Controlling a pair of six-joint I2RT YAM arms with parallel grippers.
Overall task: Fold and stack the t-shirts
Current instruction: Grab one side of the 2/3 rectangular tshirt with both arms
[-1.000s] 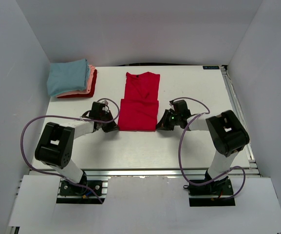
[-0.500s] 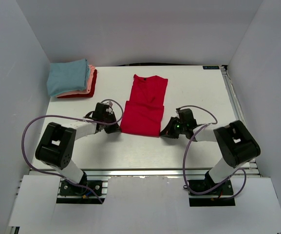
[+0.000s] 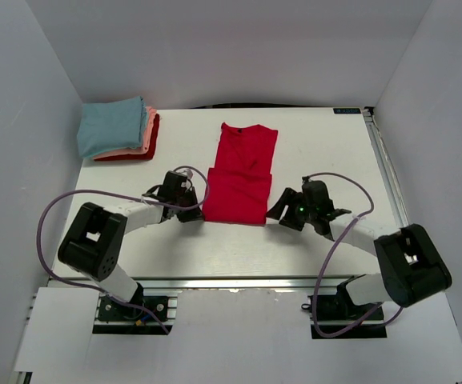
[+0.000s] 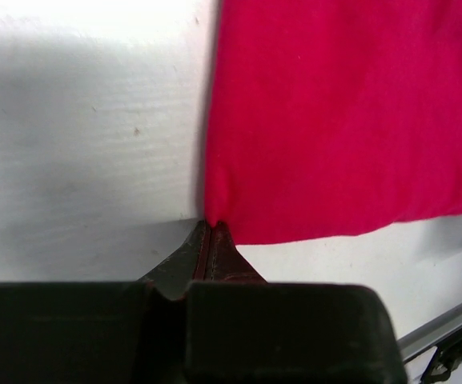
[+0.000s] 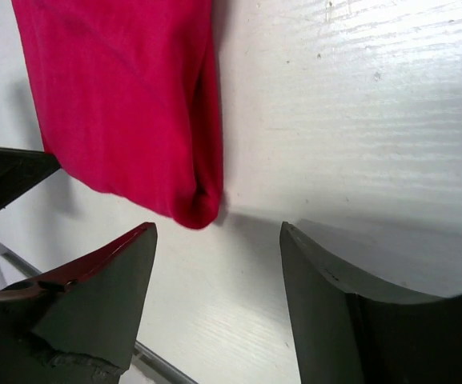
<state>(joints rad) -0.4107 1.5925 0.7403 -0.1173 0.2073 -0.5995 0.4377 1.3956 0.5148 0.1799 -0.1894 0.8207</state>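
A bright red t-shirt [image 3: 239, 172] lies mid-table, its near half folded back over itself and the collar at the far end. My left gripper [image 3: 199, 214] is at its near left corner. In the left wrist view the left gripper [image 4: 212, 225] is shut, pinching that corner of the red cloth [image 4: 343, 120]. My right gripper [image 3: 273, 214] sits just off the near right corner. In the right wrist view the right gripper [image 5: 216, 234] stands open, and the rolled corner of the shirt [image 5: 197, 210] lies free on the table just ahead of its fingertips. Folded light blue, salmon-pink and red t-shirts form a stack [image 3: 117, 128] at the back left.
The white table [image 3: 327, 152] is boxed in by white walls on the left, back and right. A metal rail [image 3: 239, 282] runs along the near edge by the arm bases. Purple cables [image 3: 54, 210] loop beside each arm.
Both grippers dragged the red shirt nearer and slightly right. The right gripper then opened and let go of its corner; the left stays shut on its corner.
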